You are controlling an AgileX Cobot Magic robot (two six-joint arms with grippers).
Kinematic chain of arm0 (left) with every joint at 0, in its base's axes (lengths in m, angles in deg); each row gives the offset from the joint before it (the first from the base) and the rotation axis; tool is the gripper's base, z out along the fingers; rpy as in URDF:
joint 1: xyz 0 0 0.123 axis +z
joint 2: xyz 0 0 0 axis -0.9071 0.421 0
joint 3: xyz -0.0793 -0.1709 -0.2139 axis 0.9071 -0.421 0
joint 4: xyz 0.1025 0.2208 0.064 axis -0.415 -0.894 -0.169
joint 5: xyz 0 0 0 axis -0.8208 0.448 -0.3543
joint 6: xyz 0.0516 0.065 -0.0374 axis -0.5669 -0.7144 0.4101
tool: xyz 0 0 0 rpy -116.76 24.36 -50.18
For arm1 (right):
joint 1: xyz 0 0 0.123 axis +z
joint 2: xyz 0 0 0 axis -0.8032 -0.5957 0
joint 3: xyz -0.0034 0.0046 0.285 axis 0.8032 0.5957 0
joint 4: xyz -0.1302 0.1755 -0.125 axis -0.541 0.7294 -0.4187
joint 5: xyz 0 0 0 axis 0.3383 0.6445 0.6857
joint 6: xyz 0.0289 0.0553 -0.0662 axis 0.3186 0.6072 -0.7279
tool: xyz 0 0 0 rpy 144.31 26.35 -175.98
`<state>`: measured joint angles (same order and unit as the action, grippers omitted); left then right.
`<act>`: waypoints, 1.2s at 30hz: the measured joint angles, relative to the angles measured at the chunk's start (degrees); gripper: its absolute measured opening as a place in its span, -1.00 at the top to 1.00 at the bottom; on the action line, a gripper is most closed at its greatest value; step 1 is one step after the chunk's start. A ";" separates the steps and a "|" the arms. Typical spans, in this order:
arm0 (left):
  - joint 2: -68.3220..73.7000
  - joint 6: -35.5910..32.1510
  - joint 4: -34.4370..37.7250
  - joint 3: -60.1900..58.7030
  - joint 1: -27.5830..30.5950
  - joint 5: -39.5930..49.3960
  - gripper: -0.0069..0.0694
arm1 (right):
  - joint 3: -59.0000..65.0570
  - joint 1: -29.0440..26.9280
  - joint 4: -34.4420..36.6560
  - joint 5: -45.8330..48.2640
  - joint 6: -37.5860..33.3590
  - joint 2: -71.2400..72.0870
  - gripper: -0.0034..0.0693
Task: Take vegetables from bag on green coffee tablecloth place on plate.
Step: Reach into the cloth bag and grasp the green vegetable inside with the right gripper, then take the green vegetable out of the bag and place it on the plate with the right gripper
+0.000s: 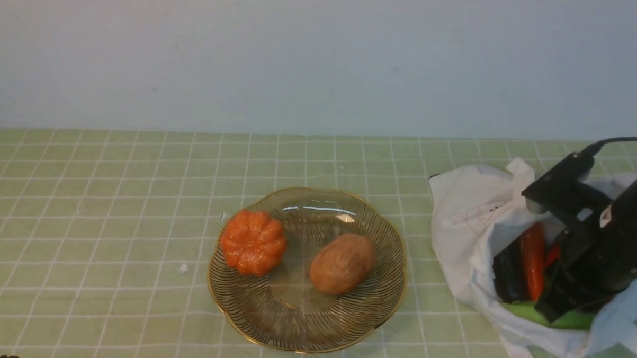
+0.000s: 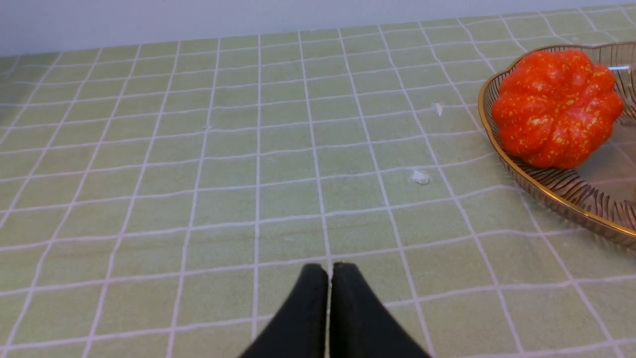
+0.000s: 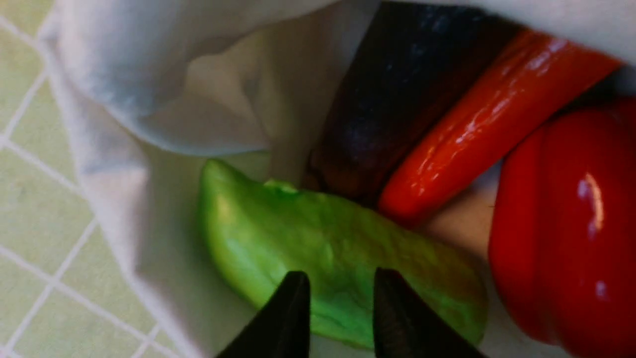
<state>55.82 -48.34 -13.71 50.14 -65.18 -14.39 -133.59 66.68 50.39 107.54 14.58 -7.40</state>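
The white bag point(image 1: 465, 226) lies open at the right on the green checked tablecloth point(image 1: 110, 219). Inside it are a dark eggplant point(image 1: 508, 275), an orange carrot point(image 1: 533, 258), a red pepper point(image 1: 552, 254) and a green cucumber point(image 1: 520, 310). My right gripper point(image 1: 548, 314) reaches into the bag. In the right wrist view it point(image 3: 343, 281) is slightly open, its tips over the cucumber point(image 3: 323, 248), beside the eggplant point(image 3: 397, 99), carrot point(image 3: 487, 119) and pepper point(image 3: 571, 223). The glass plate point(image 1: 293, 300) sits mid-table. My left gripper point(image 2: 328, 271) is shut and empty over bare cloth.
An orange toy pumpkin point(image 1: 254, 241) and a brown potato point(image 1: 342, 263) lie on the plate; the pumpkin point(image 2: 556, 107) and plate rim point(image 2: 546, 191) show in the left wrist view. Small white crumbs point(image 2: 420, 177) lie on the cloth. A pale wall stands behind the table.
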 joint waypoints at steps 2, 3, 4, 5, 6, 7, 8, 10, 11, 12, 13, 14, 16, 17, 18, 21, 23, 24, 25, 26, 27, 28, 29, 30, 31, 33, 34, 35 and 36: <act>0.00 0.00 0.00 0.00 0.00 0.00 0.83 | -0.06 0.07 -0.19 -0.78 0.51 -0.54 0.06; 0.00 0.00 0.00 0.00 0.00 0.00 0.83 | -0.05 0.09 -0.19 -1.03 0.59 -0.78 -0.09; 0.00 0.00 0.00 0.00 0.00 0.00 0.83 | -0.05 0.13 -0.13 -1.08 0.72 -1.07 -0.20; 0.00 0.00 0.00 0.00 0.00 0.00 0.83 | -0.05 0.13 -0.13 -1.07 0.72 -1.25 -0.30; 0.00 0.00 0.00 0.00 0.00 0.00 0.83 | -0.05 0.19 -0.13 -0.90 0.66 -1.42 -0.38; 0.00 0.00 0.00 0.00 0.00 0.00 0.83 | -0.05 0.15 -0.13 -0.79 0.52 -1.56 -0.46; 0.00 0.00 0.00 0.00 0.00 0.00 0.83 | -0.05 0.15 -0.13 -0.79 0.47 -1.64 -0.47; 0.00 0.00 0.00 0.00 0.00 0.00 0.83 | -0.07 0.15 -0.13 -0.31 0.19 -1.91 -0.61; 0.00 0.00 0.00 0.00 0.00 0.00 0.83 | -0.12 0.15 -0.13 -0.19 0.12 -2.04 -0.64; 0.00 0.00 0.00 0.00 0.00 0.00 0.83 | -0.12 0.15 -0.13 -0.13 0.06 -2.10 -0.64; 0.00 0.00 0.00 0.00 0.00 0.00 0.83 | -0.12 0.15 -0.13 0.09 -0.22 -2.63 -0.66; 0.00 0.00 0.00 0.00 0.00 0.00 0.83 | -0.12 0.15 -0.13 0.43 -0.38 -3.01 -0.67; 0.00 0.00 0.00 0.00 0.00 0.00 0.83 | -0.12 0.15 -0.13 1.05 -0.67 -3.80 -0.67; 0.00 0.00 0.00 0.00 0.00 0.00 0.83 | -0.12 0.15 -0.13 1.36 -0.82 -4.13 -0.67; 0.00 0.00 0.00 0.00 0.00 0.00 0.83 | -0.12 0.15 -0.13 1.42 -0.82 -4.13 -0.67; 0.00 0.00 0.00 0.00 0.00 0.00 0.83 | -0.17 0.15 -0.29 1.94 -1.00 -4.56 -0.68; 0.00 0.00 0.00 0.00 0.00 0.00 0.83 | -0.22 0.20 -0.97 1.69 -1.56 -4.62 -0.68; 0.00 0.00 0.00 0.00 0.00 0.00 0.83 | -0.22 0.20 -0.97 1.66 -1.56 -4.61 -0.68; 0.00 0.00 0.00 0.00 0.00 0.00 0.83 | -0.22 0.20 -1.36 1.25 -2.39 -4.80 -0.68; 0.00 0.00 0.00 0.00 0.00 0.00 0.83 | -0.22 0.20 -1.79 0.97 -2.93 -5.00 -0.68; 0.00 0.00 0.00 0.00 0.00 0.00 0.83 | -0.22 0.20 -2.78 -0.24 -3.27 -5.40 -0.68; 0.00 0.00 0.00 0.00 0.00 0.00 0.83 | -0.22 0.20 -2.99 -0.24 -3.27 -5.47 -0.68; 0.00 0.00 0.00 0.00 0.00 0.00 0.83 | -0.22 0.20 -4.48 -2.31 -2.49 -5.89 -0.68; 0.00 0.00 0.00 0.00 0.00 0.00 0.83 | -0.22 0.20 -5.33 -3.71 -1.66 -5.94 -0.67; 0.00 0.00 0.00 0.00 0.00 0.00 0.83 | -0.22 0.20 -6.38 -5.49 0.67 -6.09 -0.66; 0.00 0.00 0.00 0.00 0.00 0.00 0.83 | -0.22 0.20 -7.34 -8.63 5.40 -6.09 -0.64; 0.00 0.00 0.00 0.00 0.00 0.00 0.83 | -0.22 0.20 -7.40 -9.80 7.12 -6.09 -0.63; 0.00 0.00 0.00 0.00 0.00 0.00 0.83 | -0.22 0.20 -7.40 -10.71 9.30 -6.09 -0.62; 0.00 0.00 0.00 0.00 0.00 0.00 0.83 | -0.22 0.20 -7.40 -11.01 10.03 -6.09 -0.61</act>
<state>55.82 -48.34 -13.71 50.14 -65.18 -14.39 -133.81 66.88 42.99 96.53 24.61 -13.49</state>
